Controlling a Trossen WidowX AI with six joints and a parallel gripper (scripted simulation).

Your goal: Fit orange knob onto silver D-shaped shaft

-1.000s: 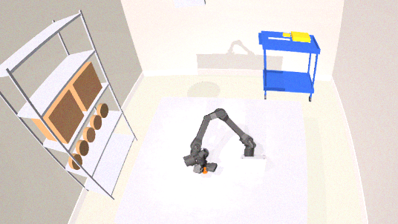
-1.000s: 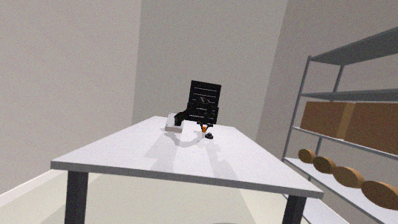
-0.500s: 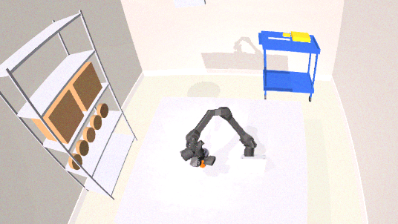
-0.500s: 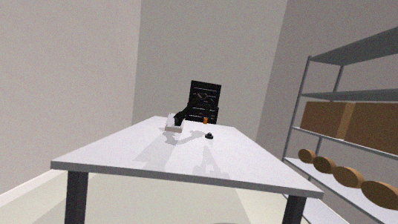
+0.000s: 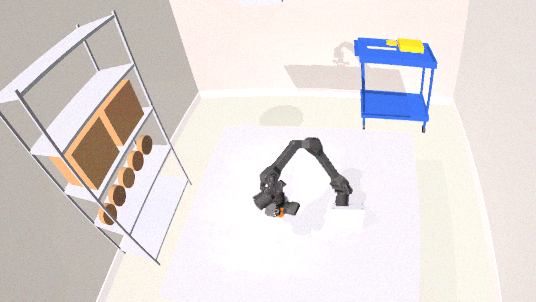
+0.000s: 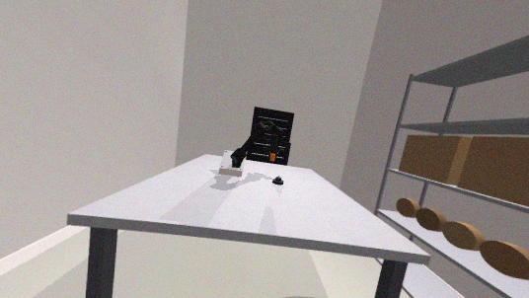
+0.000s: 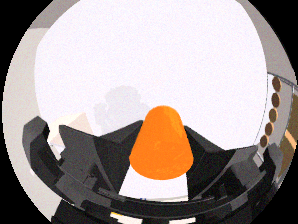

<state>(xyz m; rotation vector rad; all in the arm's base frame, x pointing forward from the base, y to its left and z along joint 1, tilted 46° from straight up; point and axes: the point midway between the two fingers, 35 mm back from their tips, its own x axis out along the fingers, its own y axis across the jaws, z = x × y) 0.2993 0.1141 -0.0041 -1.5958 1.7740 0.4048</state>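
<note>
Knob, orange, tapered (image 5: 281,213) (image 6: 272,157) (image 7: 161,147), clamped between the black fingers of the gripper (image 5: 282,210) (image 6: 272,155) (image 7: 162,127), narrow end away from the wrist camera. Held up clear of the white table (image 5: 380,250) (image 6: 222,212) (image 7: 150,50), with the small dark round pedestal (image 6: 277,181) below and apart from it in the exterior view. Silver D-shaped shaft too small to tell there, and hole hidden; probably off the shaft in turn as well as in place, though hard to judge from so far.

Likeliest trouble: flat sides out of line, from a wrong wrist turn, leaving the knob perched on the shaft tip. Pressed harder in that state, could tilt or slip within the tapered grip. Let go too early, could leave a gap above the pedestal. Next, by judgement: find the hole's flat, centre above the shaft, turn to match, then lower gently.

Farther off, a metal shelf rack (image 5: 55,57) (image 6: 474,64), loaded with brown boxes with tan edges (image 5: 124,112) (image 6: 429,158), contents not visible, and with round brown discs (image 5: 126,177) (image 6: 461,234) (image 7: 273,115) beneath. Beyond, on a blue cart (image 5: 400,60), a yellow box (image 5: 411,46), contents likewise unseen.
</note>
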